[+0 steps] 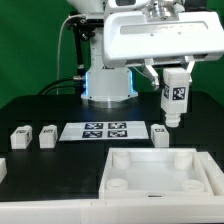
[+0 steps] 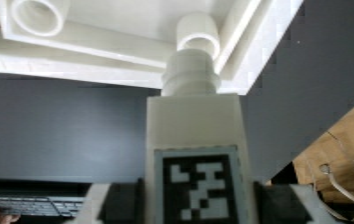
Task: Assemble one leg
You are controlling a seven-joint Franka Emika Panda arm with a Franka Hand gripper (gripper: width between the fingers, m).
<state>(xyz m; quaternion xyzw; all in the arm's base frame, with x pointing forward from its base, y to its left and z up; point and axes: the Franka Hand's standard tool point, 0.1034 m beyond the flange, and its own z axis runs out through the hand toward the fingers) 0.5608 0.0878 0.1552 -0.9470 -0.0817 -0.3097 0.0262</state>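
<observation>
My gripper (image 1: 176, 82) is shut on a leg (image 1: 176, 97), a stubby white piece with a code tag, and holds it upright in the air above the table at the exterior view's right. In the wrist view the leg (image 2: 195, 140) fills the middle between the fingers (image 2: 124, 205), its narrow tip pointing toward the large white square tray-like part (image 2: 85, 45). That part (image 1: 155, 170) lies at the front of the table, below and in front of the held leg. Three more legs lie on the table: two at the left (image 1: 22, 137) (image 1: 47, 136), one beside the marker board (image 1: 160, 134).
The marker board (image 1: 105, 130) lies flat in the middle of the black table. The robot base (image 1: 108, 85) stands behind it. A white piece (image 1: 3, 168) shows at the left edge.
</observation>
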